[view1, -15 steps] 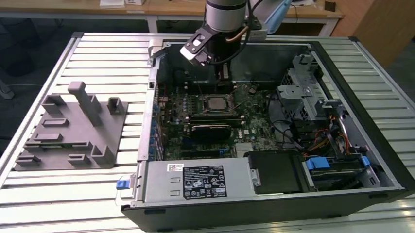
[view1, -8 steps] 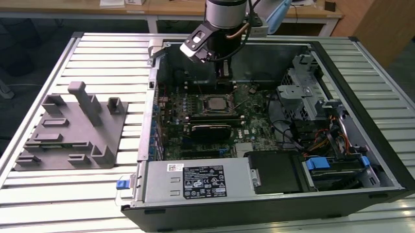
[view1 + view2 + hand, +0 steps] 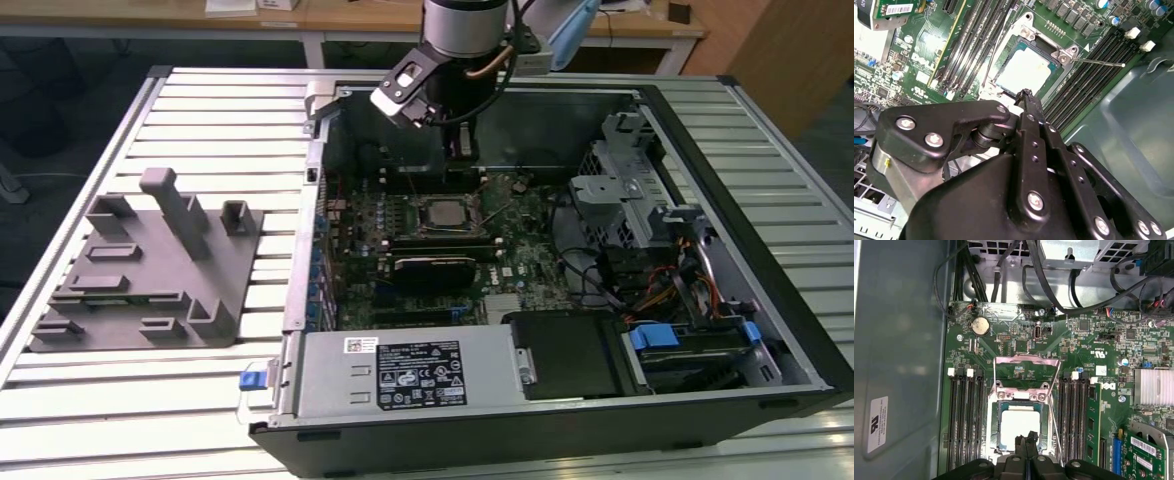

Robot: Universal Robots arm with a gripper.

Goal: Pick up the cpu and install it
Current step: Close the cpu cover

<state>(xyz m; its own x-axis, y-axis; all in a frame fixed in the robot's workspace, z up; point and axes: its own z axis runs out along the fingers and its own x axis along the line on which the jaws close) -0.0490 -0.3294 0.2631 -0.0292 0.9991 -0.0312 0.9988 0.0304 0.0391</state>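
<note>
Open computer case (image 3: 534, 432) lying on a slatted table (image 3: 120, 400), seen from above, with a robot arm reaching in.

In the exterior view, well to the left of the socket (image 3: 416, 226) and outside the case, a grey fixture (image 3: 140, 265) sits on the table. Inside the case a green board (image 3: 527, 255) lies flat, and the socket sits near its middle. The cpu (image 3: 442, 211) appears to rest in the socket as a pale square inside a dark frame, though it is small in this view. On the socket's far side the claw (image 3: 461, 152) hangs down into the case, raised above the board. To the right of the socket stand a metal drive cage (image 3: 627, 190) and a tangle of cables (image 3: 667, 290).

In both wrist views the cpu (image 3: 1017, 424) (image 3: 1023, 71) lies flat in the socket (image 3: 991, 426) (image 3: 1004, 47), silver top up. The hold-down frame (image 3: 1026, 361) is swung open, away from the socket. Memory slots (image 3: 961, 425) run along both sides of the socket.

The claw (image 3: 1026, 440) (image 3: 1026, 94) is narrow: its two fingers (image 3: 1032, 446) are pressed together with nothing between them. Its tip is over the socket's edge, just beside the cpu and not gripping it.
</note>
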